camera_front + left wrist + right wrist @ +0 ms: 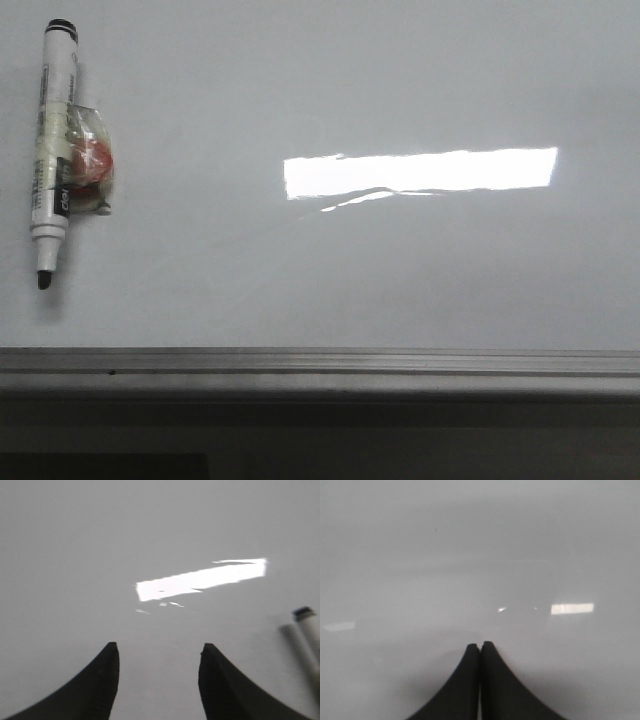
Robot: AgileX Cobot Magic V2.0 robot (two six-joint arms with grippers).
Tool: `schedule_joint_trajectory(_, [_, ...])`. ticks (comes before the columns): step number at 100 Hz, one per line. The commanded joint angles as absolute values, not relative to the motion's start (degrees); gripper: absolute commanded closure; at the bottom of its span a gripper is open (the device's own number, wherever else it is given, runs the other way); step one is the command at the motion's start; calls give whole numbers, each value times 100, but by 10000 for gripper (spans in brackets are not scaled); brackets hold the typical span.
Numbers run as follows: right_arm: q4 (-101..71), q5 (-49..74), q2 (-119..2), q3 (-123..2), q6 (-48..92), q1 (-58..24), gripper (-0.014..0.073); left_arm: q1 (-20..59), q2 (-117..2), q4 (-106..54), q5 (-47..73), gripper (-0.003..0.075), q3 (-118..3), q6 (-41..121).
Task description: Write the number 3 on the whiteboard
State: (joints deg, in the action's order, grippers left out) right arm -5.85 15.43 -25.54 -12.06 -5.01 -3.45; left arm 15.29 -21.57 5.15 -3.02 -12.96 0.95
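Your whiteboard (330,280) fills nearly the whole front view, its silver frame strip running along the lower edge of the frame, and no number 3 is on it yet: the only bright mark is a glare patch (420,172) right of centre. The marker (52,150) lies at the upper left of the frame, uncapped, tip pointing toward the lower edge, with a taped red-and-clear lump on its barrel, probably a grip aid, though the view is too soft to be sure. Your left gripper (159,652) hangs over bare board with its fingers spread apart, the marker just showing at the right edge of that wrist view, so it looks poised to fetch it. Your right gripper (480,647) has its fingers pressed together on nothing, likely parked out of the way.
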Motion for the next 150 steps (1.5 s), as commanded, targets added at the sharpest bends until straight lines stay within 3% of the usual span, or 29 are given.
schedule_joint_trajectory(1, [-516, 1055, -2634, -1419, -468, -353, 645, 2270, -2481, 303, -816, 379, -1458, 0])
schedule_joint_trajectory(19, [-516, 1042, -2634, -1419, -468, -353, 645, 3820, -3080, -399, -959, 379, -1458, -42])
schedule_joint_trajectory(31, [-516, 1017, -2634, -1419, -468, -353, 645, 4324, -3488, -1205, -1349, 379, -1458, -42])
schedule_joint_trajectory(99, [-516, 881, -2634, -1419, -468, -353, 645, 4594, -5484, -2159, -1526, 386, -1784, -130])
schedule_joint_trajectory(108, [-516, 883, -2634, -1419, -468, -353, 645, 4594, -5697, -2175, -1526, 451, -1784, -119])
schedule_joint_trajectory(121, [-516, 1029, -2634, -1486, -468, -363, 645, 4594, -5865, -2188, -1477, 745, -1784, -119])
schedule_joint_trajectory(137, [-516, 1229, -2637, -1776, -468, -685, 644, 4594, -5837, -1885, -1467, 741, -1788, -82])
schedule_joint_trajectory(150, [-516, 1214, -2827, -2018, -468, -1540, 643, 4594, -5696, -382, -1441, 741, -1882, -82])
